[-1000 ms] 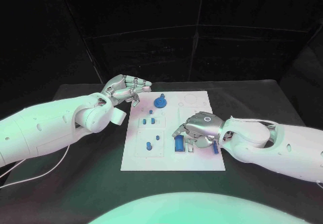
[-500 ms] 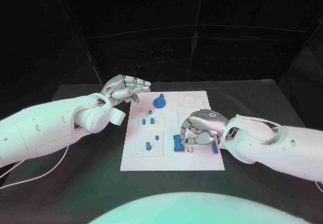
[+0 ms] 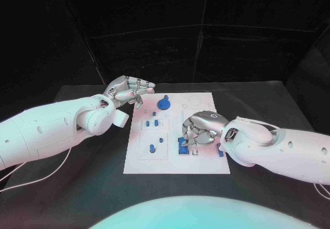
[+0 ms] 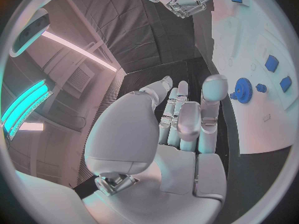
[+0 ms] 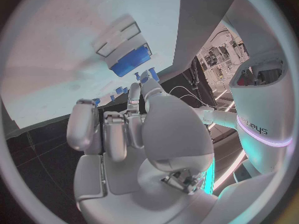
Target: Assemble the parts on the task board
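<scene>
1. Task board [image 3: 206, 164]: white plate lying flat at the centre of the black counter [image 3: 82, 183].
2. Right hand [image 3: 199, 131]: poised over the board's right half, fingers curled downward above a blue rectangular part [image 3: 183, 146]; whether it grips the part cannot be told.
3. Left hand [image 3: 128, 90]: raised beside the board's far-left corner, fingers curled inward, holding nothing.
4. Blue gear part [image 3: 163, 103]: lying flat near the board's far edge.

You have the board [image 3: 175, 164] lying mid-table [image 3: 82, 191], with the gear [image 3: 163, 103] on its far part and small parts [image 3: 155, 123] in the left-hand recesses nearer you. The left hand [image 3: 128, 91] sits at the board's far left corner. The right hand [image 3: 200, 130] is over the right half, just above the block [image 3: 183, 146].
</scene>
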Motion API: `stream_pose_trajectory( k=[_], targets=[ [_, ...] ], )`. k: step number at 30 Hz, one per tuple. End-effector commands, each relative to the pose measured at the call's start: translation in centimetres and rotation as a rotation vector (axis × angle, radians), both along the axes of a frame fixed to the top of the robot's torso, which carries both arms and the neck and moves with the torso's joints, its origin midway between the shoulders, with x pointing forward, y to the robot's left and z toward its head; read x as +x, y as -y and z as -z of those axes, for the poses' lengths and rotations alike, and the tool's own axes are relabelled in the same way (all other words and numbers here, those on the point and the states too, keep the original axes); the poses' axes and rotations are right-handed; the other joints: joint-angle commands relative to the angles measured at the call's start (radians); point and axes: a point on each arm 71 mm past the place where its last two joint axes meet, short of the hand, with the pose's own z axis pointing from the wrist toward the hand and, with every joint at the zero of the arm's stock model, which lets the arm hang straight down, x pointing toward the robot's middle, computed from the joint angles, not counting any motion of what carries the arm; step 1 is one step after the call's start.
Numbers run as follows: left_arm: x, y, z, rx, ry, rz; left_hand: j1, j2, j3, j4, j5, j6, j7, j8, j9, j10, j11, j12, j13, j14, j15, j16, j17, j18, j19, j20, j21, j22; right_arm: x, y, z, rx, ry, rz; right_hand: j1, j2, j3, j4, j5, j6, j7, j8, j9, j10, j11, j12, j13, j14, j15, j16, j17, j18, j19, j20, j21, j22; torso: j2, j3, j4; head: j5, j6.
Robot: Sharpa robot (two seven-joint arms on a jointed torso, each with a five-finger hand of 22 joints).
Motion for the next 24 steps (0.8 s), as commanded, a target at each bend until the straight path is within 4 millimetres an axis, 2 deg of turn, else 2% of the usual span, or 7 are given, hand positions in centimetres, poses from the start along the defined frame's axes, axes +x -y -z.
stream_pose_trajectory(
  k=[1,9,24],
  targets=[
    [-0.02,0.15,-0.11,-0.009,-0.001,0.010,0.001,0.007,-0.005,-0.001,0.005,-0.007,0.000,-0.002,-0.002,-0.004,0.006,-0.007,0.001,-0.003,0.002,-0.004,-0.002,0.014,-0.008,0.002,-0.005,-0.001,0.05,-0.04,0.30,-0.024,-0.032,0.027,0.008,0.001,-0.014,0.003,-0.005,-0.007,0.001,0.012,0.005,0.031,-0.006,0.010,0.162,0.100,-0.007,0.007,0.245,-0.019,0.003,-0.007,0.007,0.003,0.001,0.0003,-0.0005,0.001,-0.002],
    [-0.01,0.10,-0.10,-0.009,-0.001,0.008,0.001,0.007,-0.005,-0.001,0.005,-0.007,0.000,-0.002,-0.002,-0.004,0.006,-0.007,0.001,-0.003,0.002,-0.004,-0.002,0.014,-0.008,0.002,-0.005,-0.001,-0.38,-0.36,0.64,-0.050,-0.067,-0.003,-0.003,-0.017,-0.063,0.017,-0.008,-0.012,-0.002,0.038,0.016,0.036,-0.008,0.017,0.168,0.101,-0.009,0.009,0.248,-0.021,0.007,-0.009,0.010,0.010,0.000,-0.0002,-0.0019,0.002,-0.005],
    [0.01,0.12,-0.04,-0.008,-0.002,0.009,0.001,0.007,-0.005,-0.001,0.005,-0.007,0.000,-0.002,-0.002,-0.004,0.006,-0.007,0.001,-0.003,0.002,-0.004,-0.002,0.014,-0.008,0.002,-0.005,-0.001,-0.51,-0.38,0.89,-0.070,-0.085,-0.009,-0.004,-0.017,-0.093,0.027,-0.009,-0.017,-0.003,0.050,0.021,0.038,-0.010,0.019,0.170,0.101,-0.011,0.010,0.250,-0.021,0.009,-0.011,0.011,0.012,0.001,0.0003,0.0005,0.002,-0.007]
  ],
)
